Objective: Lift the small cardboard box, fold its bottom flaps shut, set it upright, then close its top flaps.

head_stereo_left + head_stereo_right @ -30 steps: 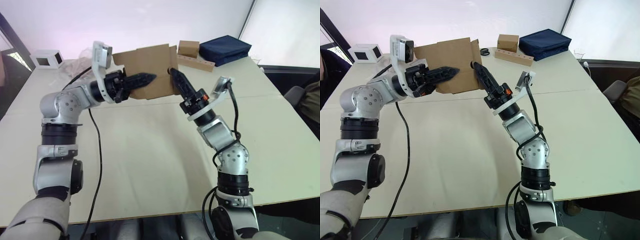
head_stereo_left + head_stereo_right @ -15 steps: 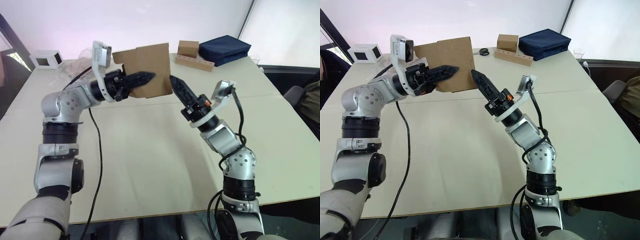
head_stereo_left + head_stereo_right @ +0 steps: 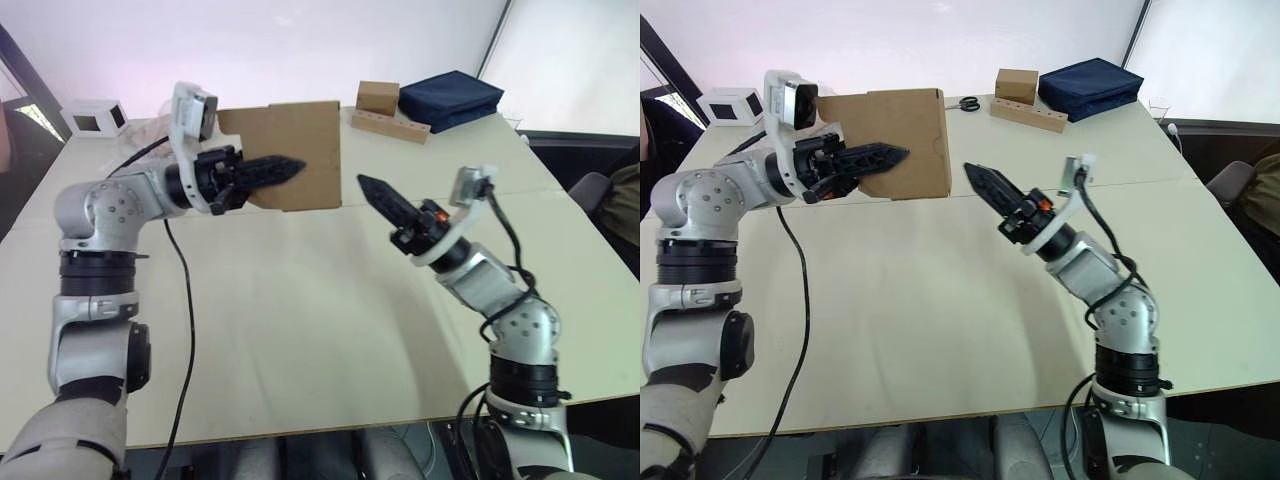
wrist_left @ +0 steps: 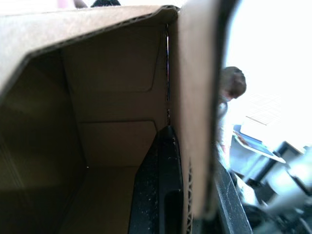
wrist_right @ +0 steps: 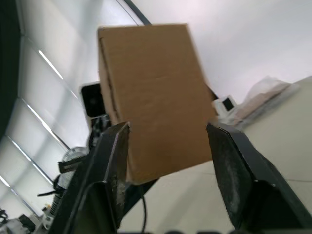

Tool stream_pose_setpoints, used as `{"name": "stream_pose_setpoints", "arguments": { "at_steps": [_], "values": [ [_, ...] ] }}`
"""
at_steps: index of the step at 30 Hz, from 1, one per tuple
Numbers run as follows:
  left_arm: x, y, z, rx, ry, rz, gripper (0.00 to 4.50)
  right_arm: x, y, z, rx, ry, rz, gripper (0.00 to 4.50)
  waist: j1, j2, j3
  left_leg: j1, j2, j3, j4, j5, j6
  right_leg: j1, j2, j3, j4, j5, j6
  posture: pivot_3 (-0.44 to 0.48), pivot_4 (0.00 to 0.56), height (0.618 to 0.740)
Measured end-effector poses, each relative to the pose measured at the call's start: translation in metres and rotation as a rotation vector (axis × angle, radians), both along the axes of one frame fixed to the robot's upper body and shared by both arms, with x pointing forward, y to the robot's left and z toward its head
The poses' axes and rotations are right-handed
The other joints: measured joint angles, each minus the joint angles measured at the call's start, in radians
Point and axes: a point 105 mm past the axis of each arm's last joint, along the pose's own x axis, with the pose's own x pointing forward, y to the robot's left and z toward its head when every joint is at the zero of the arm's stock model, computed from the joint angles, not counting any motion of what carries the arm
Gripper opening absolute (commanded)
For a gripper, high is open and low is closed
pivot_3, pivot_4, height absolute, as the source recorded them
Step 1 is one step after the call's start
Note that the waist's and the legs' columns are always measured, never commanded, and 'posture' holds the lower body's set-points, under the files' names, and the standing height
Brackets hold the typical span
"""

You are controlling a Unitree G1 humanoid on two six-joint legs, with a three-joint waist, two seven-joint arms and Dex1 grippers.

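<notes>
My left gripper (image 3: pixel 285 168) holds the small cardboard box (image 3: pixel 300 140) in the air over the far part of the table; it is plain brown. It is shut on one wall. In the left wrist view one finger (image 4: pixel 161 185) lies inside the box (image 4: pixel 97 107), whose far end is closed by folded flaps. I cannot tell whether those are the top flaps or the bottom ones. My right gripper (image 3: pixel 372 188) hovers to the right of the box, apart from it and pointing at it. Its fingers (image 5: pixel 109 175) stand open, with the box (image 5: pixel 156 92) beyond them.
On the table (image 3: pixel 300 320), at the back, stand a white cube with a dark window (image 3: pixel 95 117), crumpled clear plastic (image 3: pixel 150 130), a brown cube (image 3: pixel 377 97) on a hole-dotted slab (image 3: pixel 392 125) and a dark blue bag (image 3: pixel 450 98). Scissors (image 3: pixel 968 102) lie behind the box.
My right gripper has drawn back from the box, to the right and lower. The flap that stuck out beside it now lies flat. The left arm has swung the box slightly left.
</notes>
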Motion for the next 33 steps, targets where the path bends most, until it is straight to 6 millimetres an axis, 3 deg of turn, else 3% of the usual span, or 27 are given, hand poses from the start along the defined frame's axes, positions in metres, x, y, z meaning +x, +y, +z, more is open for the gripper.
{"name": "stream_pose_setpoints", "arguments": {
  "at_steps": [3,8,15,23,27,33],
  "values": [
    [-0.004,-0.001,-0.004,0.01,0.017,-0.021,0.0,-0.003,-0.01,0.002,-0.017,-0.015,-0.019,0.01,0.0,0.0,0.0,0.0,0.0,0.0,0.0,-0.001,0.001,0.0,0.0,0.0,0.0,0.0,0.0,0.0,0.15,0.74],
    [-0.008,-0.004,-0.003,0.017,0.005,-0.035,0.0,-0.006,-0.006,0.002,-0.041,-0.028,-0.012,0.01,0.0,0.0,0.0,0.0,0.0,0.0,0.0,0.0,0.001,0.0,0.0,0.0,0.0,0.0,0.0,0.0,0.15,0.74],
    [-0.009,-0.01,-0.012,0.015,0.033,-0.049,0.0,-0.019,0.027,0.001,-0.077,-0.059,0.069,0.01,0.002,0.0,0.0,0.0,0.0,0.0,0.0,0.0,0.0,0.0,0.0,0.0,0.0,0.0,0.0,0.0,0.15,0.74],
    [-0.007,-0.011,-0.015,0.015,0.034,-0.034,0.0,-0.016,0.03,-0.002,-0.102,-0.065,0.045,0.01,0.001,0.0,0.0,0.0,0.0,0.0,0.0,0.0,0.0,0.0,0.0,0.0,0.0,0.0,0.0,0.0,0.15,0.74],
    [-0.005,-0.012,-0.021,0.057,0.04,-0.019,0.0,-0.015,0.024,-0.009,-0.134,-0.045,0.027,0.01,0.003,0.0,0.0,0.0,0.0,0.0,0.0,0.0,0.0,0.0,0.0,0.0,0.0,0.0,0.0,0.0,0.15,0.74],
    [0.006,-0.019,-0.042,0.367,-0.112,0.12,0.0,-0.026,-0.012,-0.041,-0.358,0.045,-0.042,0.01,0.016,0.0,0.0,0.0,0.0,0.0,0.0,-0.001,0.003,0.001,0.0,0.0,-0.001,0.0,0.0,0.0,0.15,0.74]
  ]
}}
